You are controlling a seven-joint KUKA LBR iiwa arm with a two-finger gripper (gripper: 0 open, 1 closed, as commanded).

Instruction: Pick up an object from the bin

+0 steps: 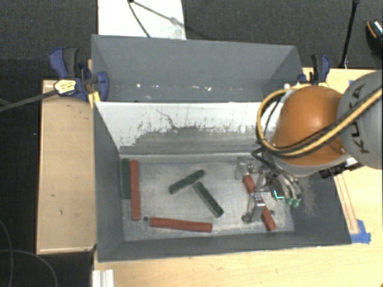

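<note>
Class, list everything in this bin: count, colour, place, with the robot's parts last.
Long red sticks: two, red; one along the left wall, one along the front wall.
Dark green sticks: three, dark green; one against the left wall, two meeting mid-floor.
Another long red stick: one, red; right end, one tip nearer the back, one nearer the front.
Bin: one, grey.
Gripper: one, metal, low at the right end.
Orange cover: one, on the wrist.

Bin [179,124] of dull grey metal, scratched; red bars [179,224] and green bars [187,182] matt; orange wrist cover [305,124] glossy.
</note>
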